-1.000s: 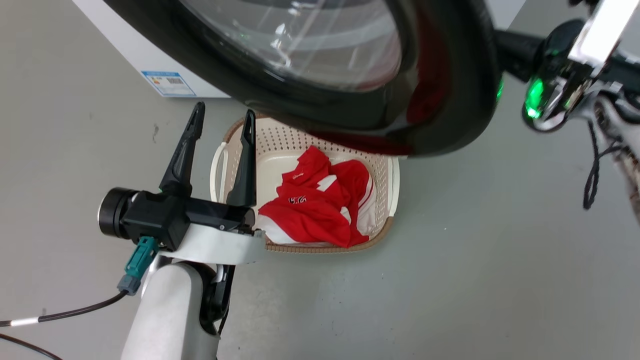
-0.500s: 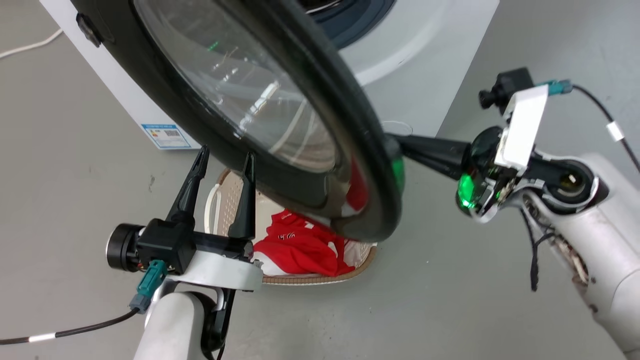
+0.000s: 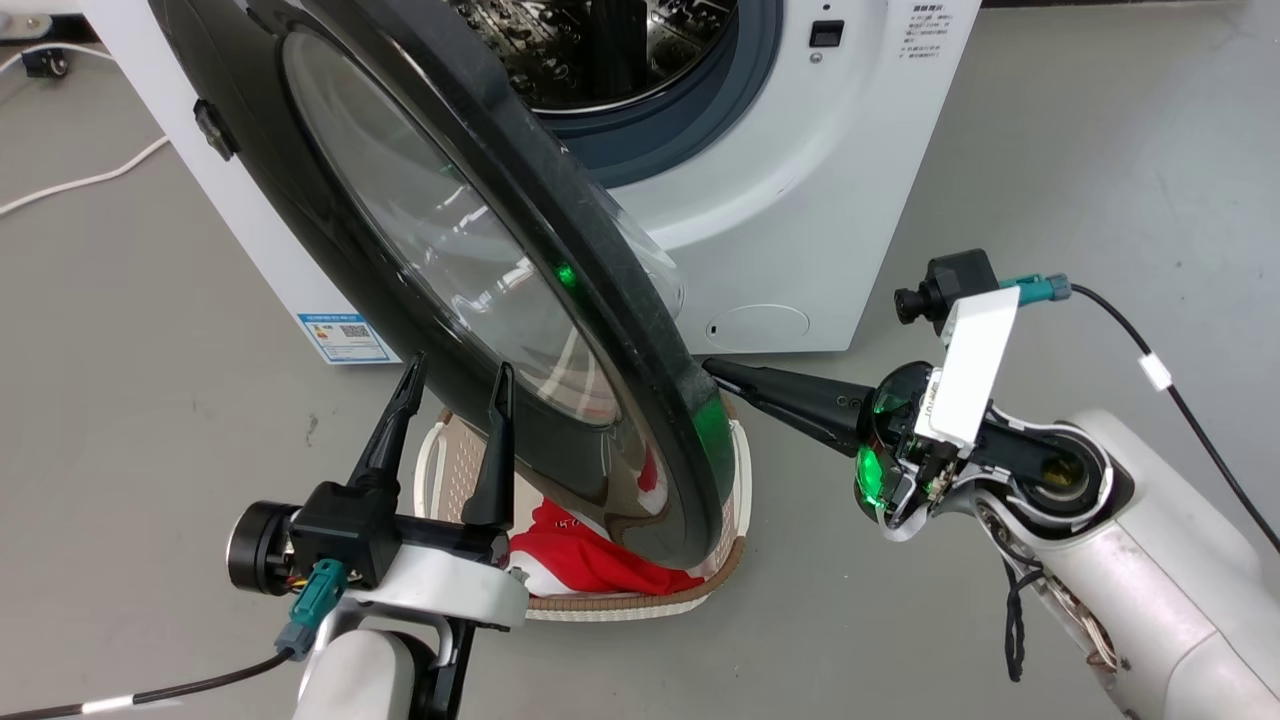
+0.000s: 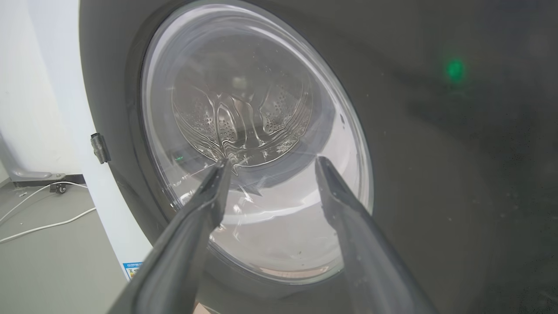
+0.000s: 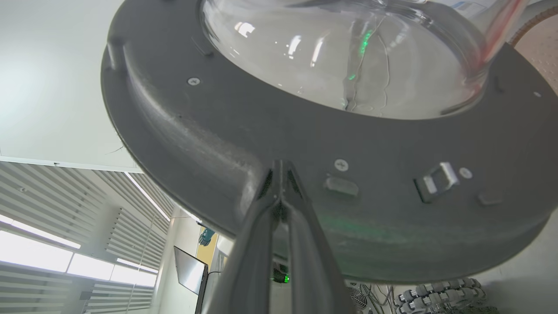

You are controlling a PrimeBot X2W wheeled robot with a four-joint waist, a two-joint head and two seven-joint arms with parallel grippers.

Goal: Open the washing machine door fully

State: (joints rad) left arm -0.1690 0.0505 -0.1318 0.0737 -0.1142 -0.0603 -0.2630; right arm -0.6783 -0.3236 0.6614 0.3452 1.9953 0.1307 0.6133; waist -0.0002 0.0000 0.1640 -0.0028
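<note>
Left gripper (image 3: 461,363): fingers spread, empty, hovering just before the outer face of the door (image 3: 450,280). The door stands part-open, hinged at the left of the machine (image 3: 800,200), hanging over a basket (image 3: 735,560) with red cloth (image 3: 590,565). Right gripper (image 3: 715,368): fingers pinched together, holding nothing, tips set against the door's inner rim. Judgement: I should push steadily along the hinge arc with the tips low on the rim, and move my left gripper out of the swing path. The outer face is glossy black, the centre a clear bulging glass, the inner ring matte grey moulded plastic with screws and a latch. Smooth surface, so the tips could slip.
</note>
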